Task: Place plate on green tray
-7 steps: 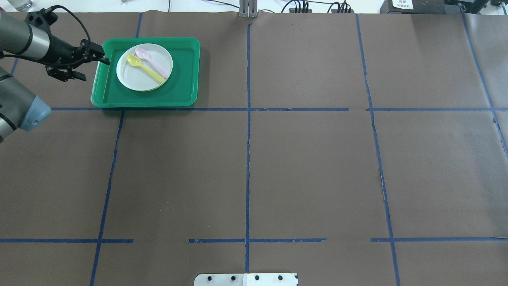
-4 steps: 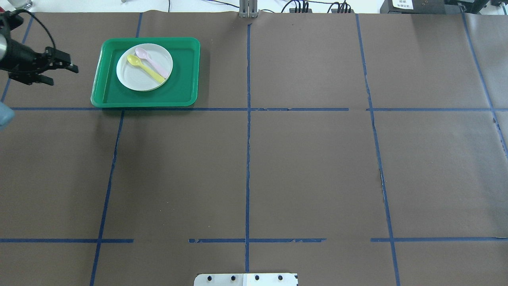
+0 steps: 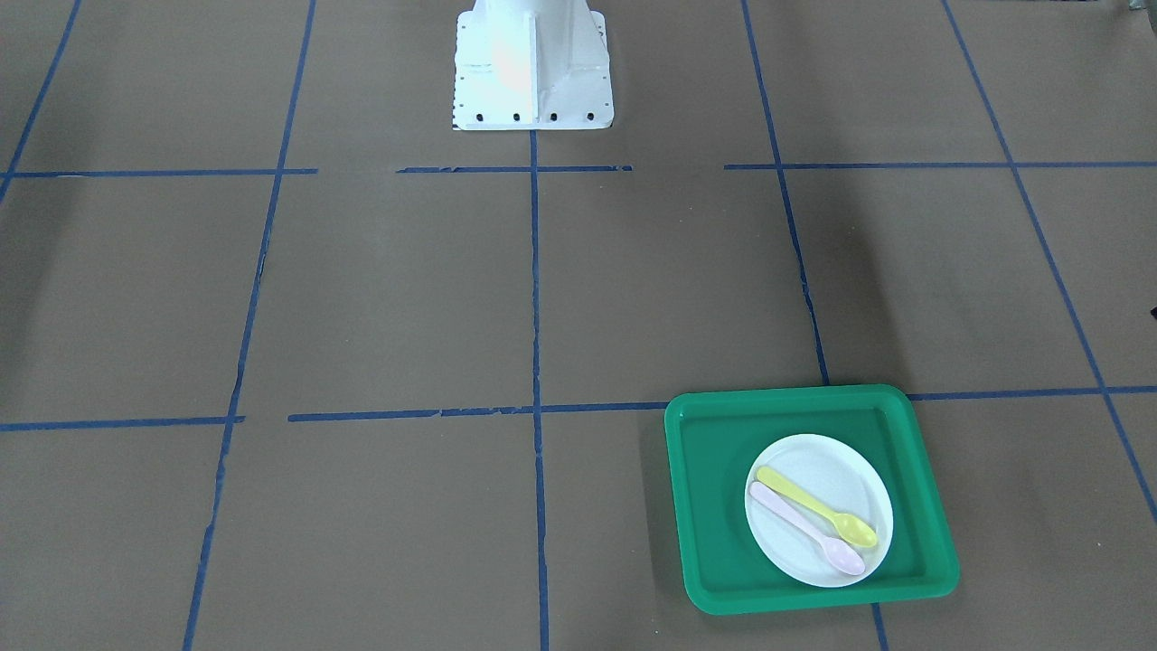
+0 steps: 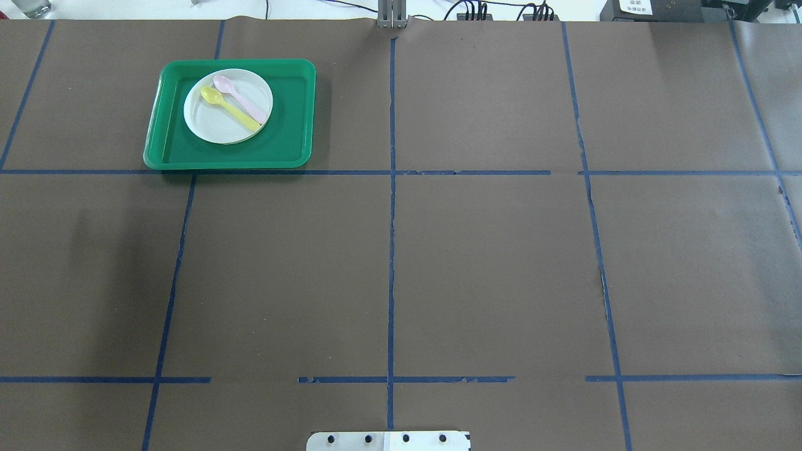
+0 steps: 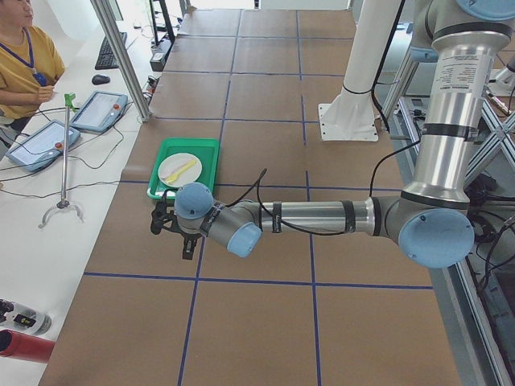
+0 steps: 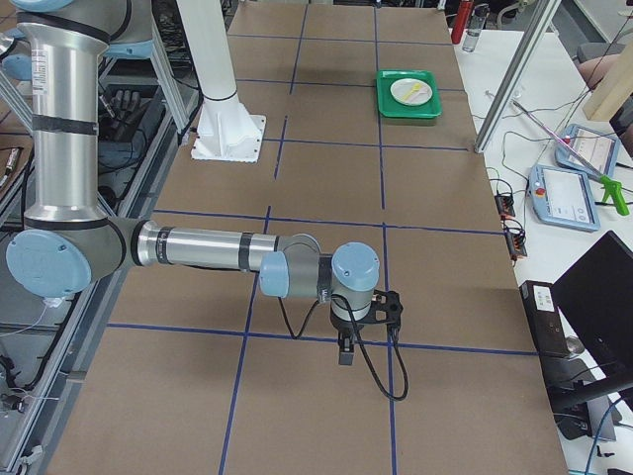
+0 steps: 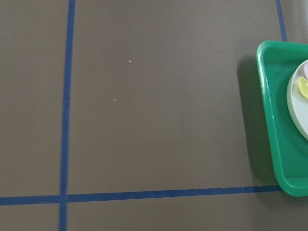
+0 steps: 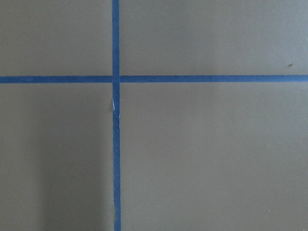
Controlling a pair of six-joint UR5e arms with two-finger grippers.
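The white plate [image 4: 216,122] lies inside the green tray [image 4: 288,125] at the far left of the table. It also shows in the front view, plate [image 3: 832,470] on tray [image 3: 714,506], and in the left wrist view, plate [image 7: 298,110] on tray [image 7: 274,125]. My left gripper [image 5: 169,233] shows only in the left side view, apart from the tray [image 5: 205,173], toward the table's left end. My right gripper [image 6: 346,351] shows only in the right side view, far from the tray [image 6: 407,107]. Both are open.
A yellow spoon [image 4: 229,108] and a pink spoon [image 4: 241,100] lie on the plate. The robot's base [image 3: 531,63] stands at the table's near edge. An operator [image 5: 24,56] sits beyond the far edge, with tablets and cables there.
My left arm has drawn back to the left from beside the tray and has left the overhead view. The plate, spoons and tray have not moved.
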